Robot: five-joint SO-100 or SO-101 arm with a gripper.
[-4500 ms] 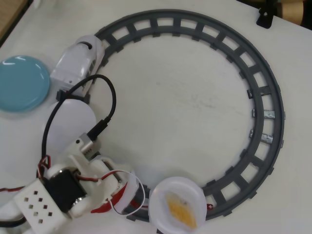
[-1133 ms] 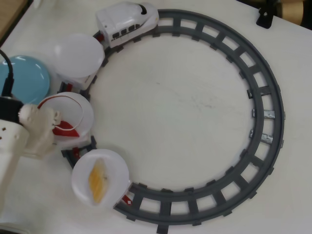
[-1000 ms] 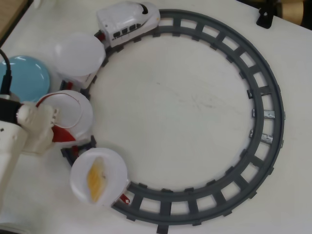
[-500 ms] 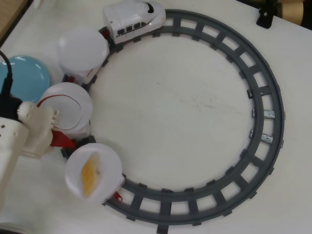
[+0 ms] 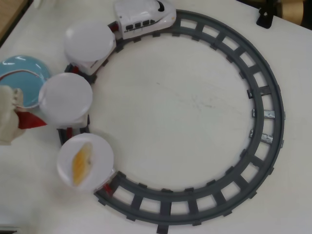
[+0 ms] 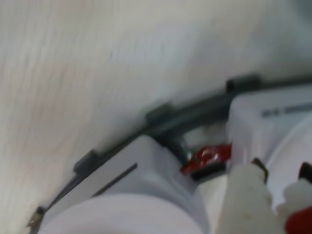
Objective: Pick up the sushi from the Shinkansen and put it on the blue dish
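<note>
In the overhead view the white Shinkansen (image 5: 144, 17) stands at the top of the grey track with three plate cars behind it. The first plate (image 5: 90, 41) and the middle plate (image 5: 66, 95) are bare; the last plate (image 5: 85, 161) carries a yellow-orange piece. At the left edge my gripper (image 5: 17, 118) is shut on the red sushi (image 5: 30, 120), whose tip sticks out toward the middle plate. The blue dish (image 5: 24, 80) lies just above the gripper, partly covered by it. The wrist view is blurred: a white finger (image 6: 243, 200), red sushi (image 6: 300, 222) at the bottom right corner.
The grey circular track (image 5: 263, 92) takes up most of the white table. A thin red wire (image 5: 29, 75) arcs over the blue dish. A black object (image 5: 265, 17) sits at the top right. In the wrist view a red coupling (image 6: 207, 156) joins two white cars.
The train has rolled on clockwise along the track. My gripper has pulled left off the middle plate with the red sushi, and that plate is now bare.
</note>
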